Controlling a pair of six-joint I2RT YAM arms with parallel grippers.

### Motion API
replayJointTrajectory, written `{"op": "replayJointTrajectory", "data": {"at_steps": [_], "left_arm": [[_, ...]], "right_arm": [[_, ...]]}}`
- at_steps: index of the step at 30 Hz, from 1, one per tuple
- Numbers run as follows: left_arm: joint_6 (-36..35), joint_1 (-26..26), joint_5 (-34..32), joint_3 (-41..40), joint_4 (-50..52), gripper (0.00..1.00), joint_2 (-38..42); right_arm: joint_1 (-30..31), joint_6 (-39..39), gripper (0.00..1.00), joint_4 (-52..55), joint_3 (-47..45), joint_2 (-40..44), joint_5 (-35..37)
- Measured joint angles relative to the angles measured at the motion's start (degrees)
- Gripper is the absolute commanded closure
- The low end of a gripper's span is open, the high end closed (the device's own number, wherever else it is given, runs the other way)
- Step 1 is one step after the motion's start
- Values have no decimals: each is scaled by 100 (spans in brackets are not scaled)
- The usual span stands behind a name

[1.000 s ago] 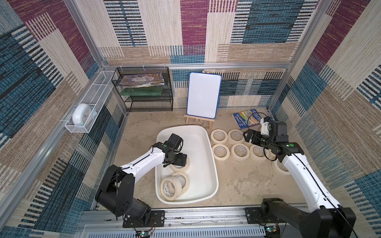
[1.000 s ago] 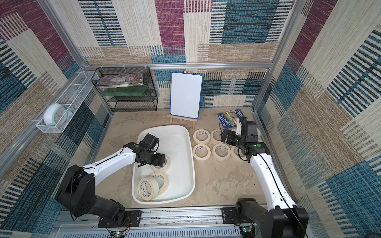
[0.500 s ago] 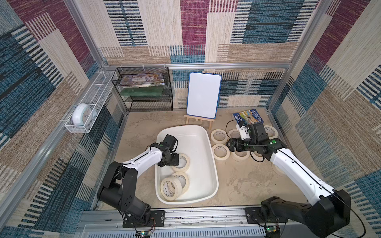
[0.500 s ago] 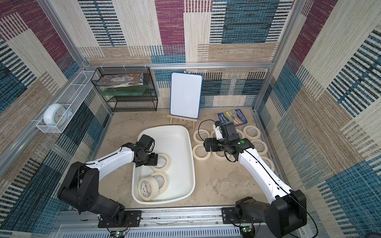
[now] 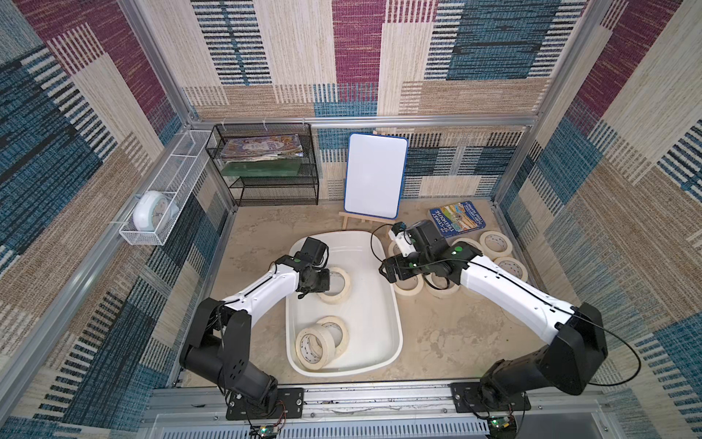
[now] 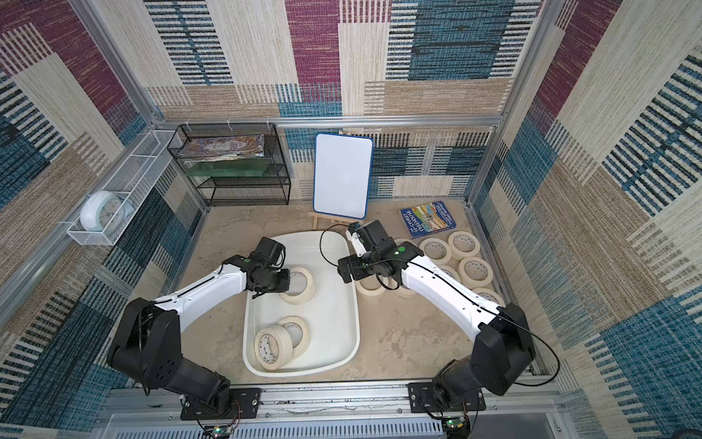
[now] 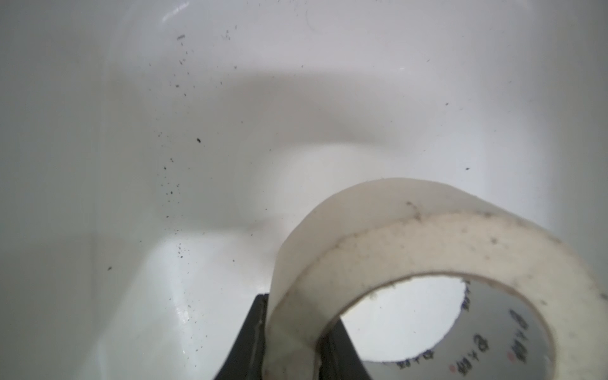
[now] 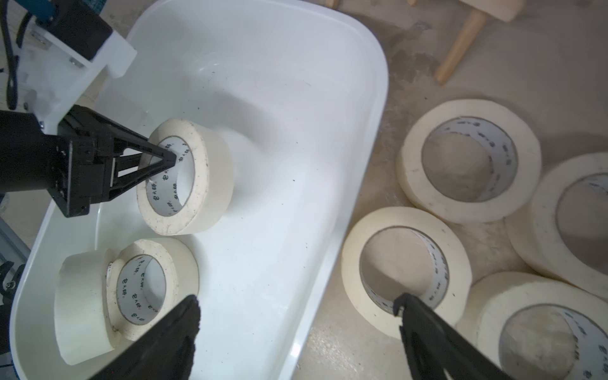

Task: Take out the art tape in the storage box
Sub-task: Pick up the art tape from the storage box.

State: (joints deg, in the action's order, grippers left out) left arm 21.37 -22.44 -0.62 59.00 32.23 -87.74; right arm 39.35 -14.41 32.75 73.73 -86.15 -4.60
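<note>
The white storage box lies mid-table. Three cream art tape rolls are in it. My left gripper is shut on the wall of the far roll, one finger inside its core and one outside, and the roll is tilted. Two more rolls lean together at the near end. My right gripper hangs open and holds nothing, over the box's right rim. Several rolls lie flat on the table to the right.
A whiteboard on a wooden easel stands just behind the box. A blue book lies at the back right. A black mesh shelf fills the back left corner. A white wire basket with a clock hangs on the left wall.
My left gripper has closed on the far roll's wall. My right arm has swung left from the rolls on the table to the box's right rim, still open.
</note>
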Motion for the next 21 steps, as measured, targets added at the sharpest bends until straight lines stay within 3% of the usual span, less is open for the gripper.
{"op": "replayJointTrajectory", "data": {"at_steps": [6,12,14,21], "left_arm": [[-61,-249,-87,297,258,84,234],[-57,-428,-111,433,463,84,490],[-46,-470,-114,446,490,83,555],[96,-671,-221,459,492,82,627]], "right_arm": [[529,4,6,-57,848,-962,-76],[601,-2,15,-149,1196,-1537,-240],[610,-20,24,-227,1244,-1637,-317],[647,-146,71,-442,1287,-1766,-505]]}}
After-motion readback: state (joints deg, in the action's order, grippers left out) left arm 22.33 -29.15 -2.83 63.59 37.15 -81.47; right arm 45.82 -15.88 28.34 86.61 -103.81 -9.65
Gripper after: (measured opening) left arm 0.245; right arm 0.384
